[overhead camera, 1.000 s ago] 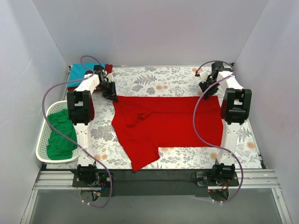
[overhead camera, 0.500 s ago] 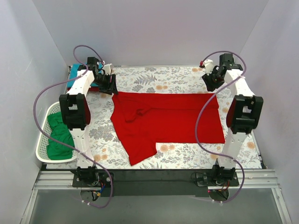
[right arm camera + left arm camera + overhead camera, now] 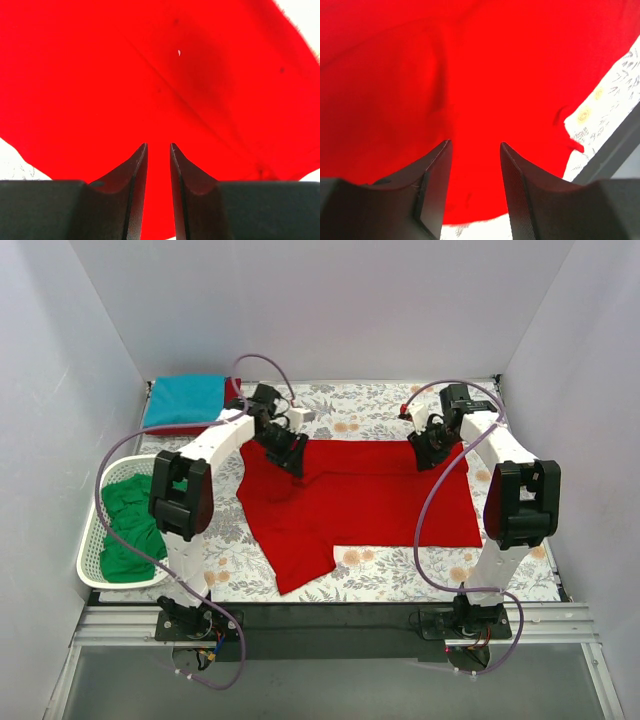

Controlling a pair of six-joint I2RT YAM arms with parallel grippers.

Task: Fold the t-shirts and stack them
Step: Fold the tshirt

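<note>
Both arms have swung in from the far corners. Left claw (image 3: 475, 144) half-open, right claw (image 3: 158, 145) narrow, both empty, over the far edge of the red shirt (image 3: 370, 500), spread flat mid-counter (image 3: 345, 418). I read this as a regrasp for the next fold.

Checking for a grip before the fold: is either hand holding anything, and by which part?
Nothing seems held. The left hand and right hand hang over the red shirt near its far edge, jaws apart, cloth flat.

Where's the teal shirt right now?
Top view: the teal shirt lies folded at the table's far left corner, on top of a dark red shirt, just beyond the basket holding the green shirt.
</note>
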